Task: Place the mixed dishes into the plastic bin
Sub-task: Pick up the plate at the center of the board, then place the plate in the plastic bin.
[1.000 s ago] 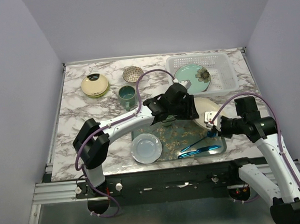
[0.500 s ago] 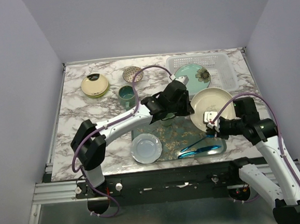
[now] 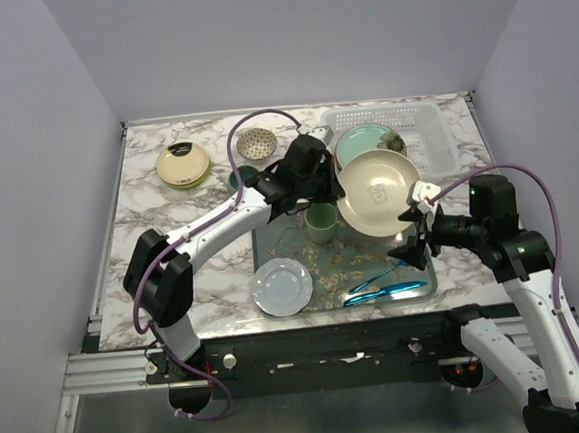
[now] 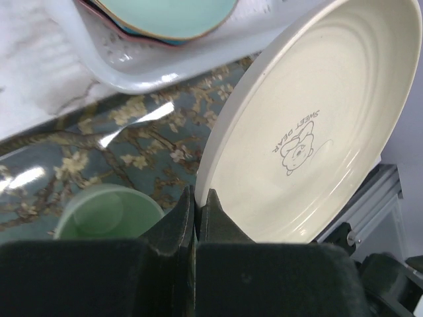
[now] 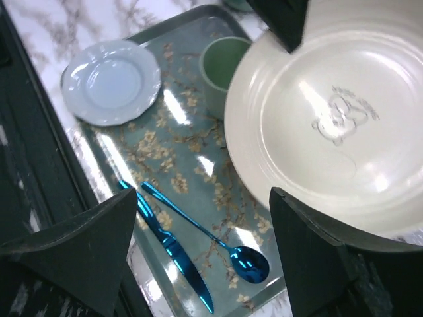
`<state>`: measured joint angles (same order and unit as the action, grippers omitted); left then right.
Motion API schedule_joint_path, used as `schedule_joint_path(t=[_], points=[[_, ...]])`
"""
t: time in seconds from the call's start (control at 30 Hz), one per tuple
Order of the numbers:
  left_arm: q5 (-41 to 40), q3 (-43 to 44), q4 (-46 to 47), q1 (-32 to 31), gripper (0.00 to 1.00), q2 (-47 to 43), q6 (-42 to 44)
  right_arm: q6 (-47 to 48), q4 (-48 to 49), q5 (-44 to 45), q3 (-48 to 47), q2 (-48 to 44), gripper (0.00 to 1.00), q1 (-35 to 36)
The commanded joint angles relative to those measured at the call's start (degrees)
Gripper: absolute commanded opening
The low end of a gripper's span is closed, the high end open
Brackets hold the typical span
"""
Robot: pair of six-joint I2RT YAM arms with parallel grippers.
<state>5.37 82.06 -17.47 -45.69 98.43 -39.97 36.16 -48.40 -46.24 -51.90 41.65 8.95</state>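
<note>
Marble-veined tabletop (image 3: pixel 151 237) under plain lavender walls (image 3: pixel 23 147) carries everything. The left pincer (image 4: pixel 197 201) is clamped tight on the rim of a cream plate (image 4: pixel 317 125), its two dark fingers (image 4: pixel 175 221) pressed together with the edge caught between them. The plate is tilted and held clear of the surface, reaching away from the pincer to its right, with a small bear drawing and lettering on its face. Beyond this pincer, just past the plate's far edge, stands the white bin (image 3: pixel 434 135) with a teal plate (image 3: pixel 359 143) lying inside it. Right below the pincer a green cup (image 3: pixel 320 222) stands upright on a tray (image 3: pixel 363 261) with a blossom pattern. The right pincer (image 3: pixel 407 235) stands wide apart and grips nothing. It hovers just at the plate's near-right rim, with one finger (image 5: pixel 73 244) on either side of its wrist view. Under and to the left of this pincer a blue spoon (image 5: pixel 205 234) and a blue knife (image 5: pixel 175 254) lie side by side on the tray. Further left sits a pale blue plate (image 3: pixel 282 285) at the tray's near corner. Well to the left of the left pincer, on the marble, are a speckled bowl (image 3: pixel 256 142), stacked yellow dishes (image 3: pixel 183 165) and a dark teal mug (image 3: pixel 239 180) – the mug mostly hidden behind the arm.
</note>
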Motion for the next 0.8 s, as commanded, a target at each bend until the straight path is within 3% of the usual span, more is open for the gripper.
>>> schedule_joint_path(t=[0.0, 0.17, 0.6, 0.77], points=[[2.8, 6.9, 0.8, 3.8, 0.00, 1.8, 1.3, -13.7, 7.9, -4.6, -2.4, 1.5, 0.88, -7.9], [3.4, 14.6, -0.4, 6.8, 0.00, 8.1, 1.8, -22.3, 12.3, -7.6, -1.5, 3.2, 0.88, -19.3], [0.2, 54.8, -13.7, 8.6, 0.00, 33.7, 3.1, -22.5, 15.1, -2.6, 3.3, -2.1, 0.88, -22.0], [-1.1, 55.2, -10.9, 9.7, 0.00, 37.3, 1.8, -22.1, 15.4, -0.8, 3.8, -3.0, 0.88, -22.8]])
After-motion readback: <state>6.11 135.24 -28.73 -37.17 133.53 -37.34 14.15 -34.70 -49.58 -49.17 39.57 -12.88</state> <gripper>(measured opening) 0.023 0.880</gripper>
